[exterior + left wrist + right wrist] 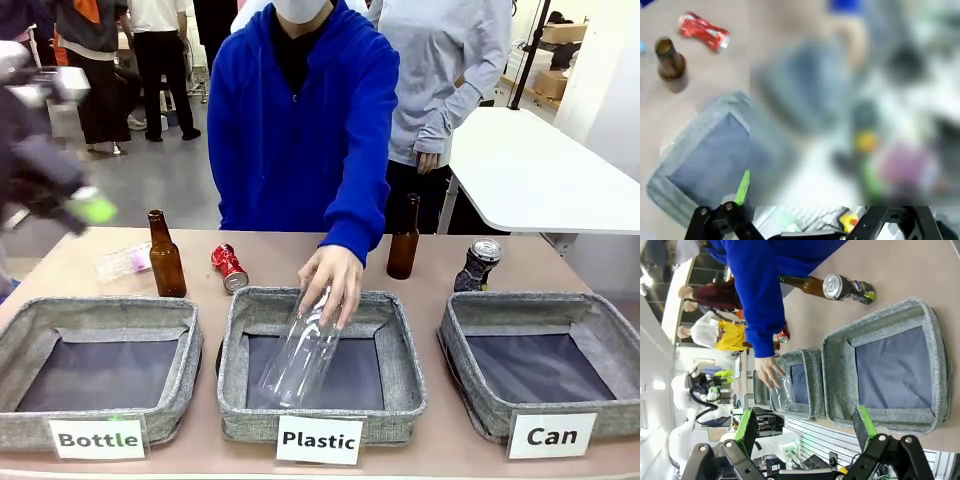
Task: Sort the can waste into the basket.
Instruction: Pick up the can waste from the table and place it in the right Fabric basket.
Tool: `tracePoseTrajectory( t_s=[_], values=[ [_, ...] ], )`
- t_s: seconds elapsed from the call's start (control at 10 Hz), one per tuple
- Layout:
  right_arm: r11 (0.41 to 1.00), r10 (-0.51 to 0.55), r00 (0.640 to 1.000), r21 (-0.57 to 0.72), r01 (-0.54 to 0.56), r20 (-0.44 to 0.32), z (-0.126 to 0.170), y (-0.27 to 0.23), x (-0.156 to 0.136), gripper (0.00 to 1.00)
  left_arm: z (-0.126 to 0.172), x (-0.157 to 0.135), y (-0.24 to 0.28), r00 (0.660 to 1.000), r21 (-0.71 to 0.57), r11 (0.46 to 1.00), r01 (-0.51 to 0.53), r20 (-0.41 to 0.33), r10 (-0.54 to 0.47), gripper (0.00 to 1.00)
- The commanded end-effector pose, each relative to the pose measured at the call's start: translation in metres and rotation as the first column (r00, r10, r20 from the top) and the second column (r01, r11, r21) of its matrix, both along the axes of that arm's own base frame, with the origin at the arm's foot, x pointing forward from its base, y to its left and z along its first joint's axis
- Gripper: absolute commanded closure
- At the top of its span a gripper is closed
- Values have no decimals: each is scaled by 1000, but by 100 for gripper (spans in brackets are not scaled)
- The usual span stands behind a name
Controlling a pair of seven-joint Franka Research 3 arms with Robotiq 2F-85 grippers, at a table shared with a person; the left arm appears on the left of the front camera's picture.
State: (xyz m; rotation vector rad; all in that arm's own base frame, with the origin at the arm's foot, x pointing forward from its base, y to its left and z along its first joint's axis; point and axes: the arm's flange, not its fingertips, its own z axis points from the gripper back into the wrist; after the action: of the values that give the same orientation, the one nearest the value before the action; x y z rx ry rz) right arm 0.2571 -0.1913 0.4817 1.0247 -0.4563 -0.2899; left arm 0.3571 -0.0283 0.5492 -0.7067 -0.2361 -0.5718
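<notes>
Both cans lie on the counter (275, 250), outside any basket. The red crushed can (229, 267) lies on its side between the left brown glass bottle (165, 258) and the far left corner of the "Plastic" basket (395, 310). The dark crushed can (479, 264) stands just behind the far rim of the "Can" basket (520, 303), near the right brown glass bottle (404, 240).

The left tool (88, 207) hangs blurred above the counter's left end, released and holding nothing. The right tool (806, 426) is also released, its green pads spread wide, and it looks down onto the "Can" basket from the robot's side.

The main hazard is the person's hand (333, 280), which holds a clear plastic bottle (300, 355) over the "Plastic" basket. That basket sits in the middle of any path from the red crushed can to the "Can" basket, so carrying the can across now risks striking the arm or the bottle.

A reach for the red crushed can could also clip the left brown glass bottle, which is tall and narrow and likely to topple. The same goes for the right brown glass bottle if the right tool approaches the dark crushed can from that side.

Crushed metal gives uneven faces, so a pinch on a ridge may slip. If that happens mid-carry, the can could drop into the wrong basket.
</notes>
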Motion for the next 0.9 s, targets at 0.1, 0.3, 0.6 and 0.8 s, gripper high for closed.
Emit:
tracePoseTrajectory(
  t_s=[0.1, 0.3, 0.6, 0.8],
  values=[
    [1000, 8, 999, 15, -8, 38, 1, -2, 1, 0, -40, -95, 80, 989, -203, 971, -128, 43, 140, 0],
    [1000, 8, 999, 15, -8, 38, 1, -2, 1, 0, -61, -132, 95, 970, -270, 938, -218, 43, 238, 0],
    [1000, 8, 999, 15, -8, 38, 1, -2, 1, 0, -66, -114, 96, 968, -257, 935, -245, -10, 251, 0],
    [1000, 8, 999, 15, -8, 38, 1, -2, 1, 0, -61, -89, 57, 936, -145, 925, -352, -54, 347, 0]
  ],
)
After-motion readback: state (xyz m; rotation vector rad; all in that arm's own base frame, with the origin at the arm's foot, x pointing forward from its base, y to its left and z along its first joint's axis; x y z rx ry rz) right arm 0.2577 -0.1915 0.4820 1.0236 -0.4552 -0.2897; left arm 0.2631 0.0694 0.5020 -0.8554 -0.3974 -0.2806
